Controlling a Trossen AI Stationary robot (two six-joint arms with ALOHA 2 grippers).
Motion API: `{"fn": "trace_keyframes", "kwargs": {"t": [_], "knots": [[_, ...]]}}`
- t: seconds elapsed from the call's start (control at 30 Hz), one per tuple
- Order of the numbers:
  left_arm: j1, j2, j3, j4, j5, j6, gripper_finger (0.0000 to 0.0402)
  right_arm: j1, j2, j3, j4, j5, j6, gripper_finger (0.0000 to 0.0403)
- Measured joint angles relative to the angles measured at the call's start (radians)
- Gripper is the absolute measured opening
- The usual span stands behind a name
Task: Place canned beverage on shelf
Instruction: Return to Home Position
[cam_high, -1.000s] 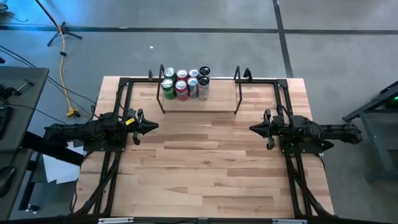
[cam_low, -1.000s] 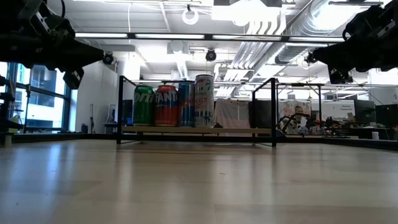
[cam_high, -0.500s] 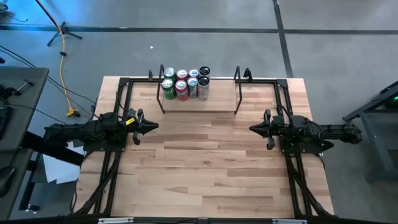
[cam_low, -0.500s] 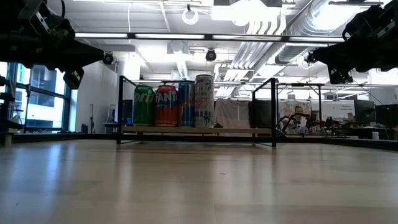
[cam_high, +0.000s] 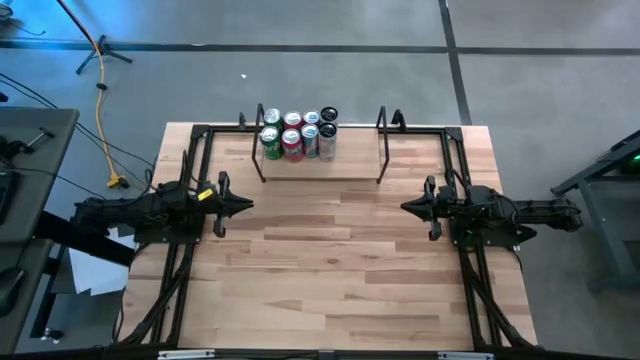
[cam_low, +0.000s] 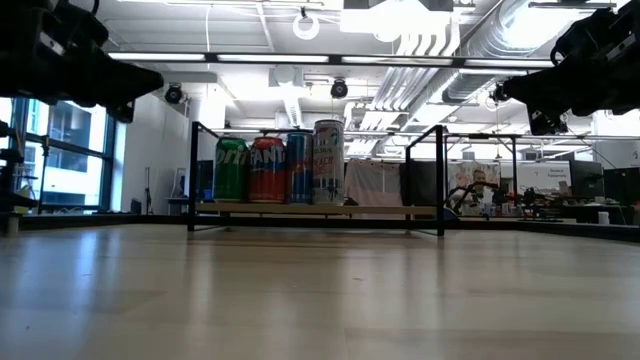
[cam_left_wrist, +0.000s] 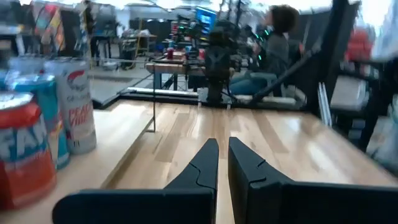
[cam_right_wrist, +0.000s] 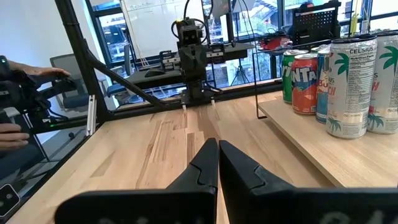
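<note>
Several canned beverages stand upright in two rows on the left part of the shelf, a pale board with black wire uprights at the table's far edge. In the low view the cans fill the shelf's left half. My left gripper hovers above the table's left side, shut and holding nothing, pointing level toward the right. My right gripper mirrors it on the right side, shut, holding nothing. The wrist views show the shut fingers with the cans off to one side.
Black frame rails run along the table's left, right and far sides. The shelf's right half is bare board. A wide stretch of wooden tabletop lies between and in front of the arms. A person sits beyond the table; hands show in the room.
My left gripper has rolled about its own pointing line while staying in place; it remains shut. The right arm, the cans and the shelf have kept still.
</note>
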Motion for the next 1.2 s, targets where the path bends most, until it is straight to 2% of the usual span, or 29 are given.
{"fn": "trace_keyframes", "kwargs": {"t": [0.13,0.37,1.2], "knots": [[-0.028,0.0,-0.001,-0.001,0.001,0.078,0.0001,0.0,0.0,0.0,0.0,0.0,0.0,0.0],[-0.036,0.0,-0.001,-0.002,0.0,-0.002,0.0001,0.0,0.0,0.0,0.0,0.0,0.0,0.0],[-0.036,0.001,-0.001,-0.001,0.0,-0.003,0.0001,0.0,0.0,0.0,0.0,0.0,0.0,0.0]]}}
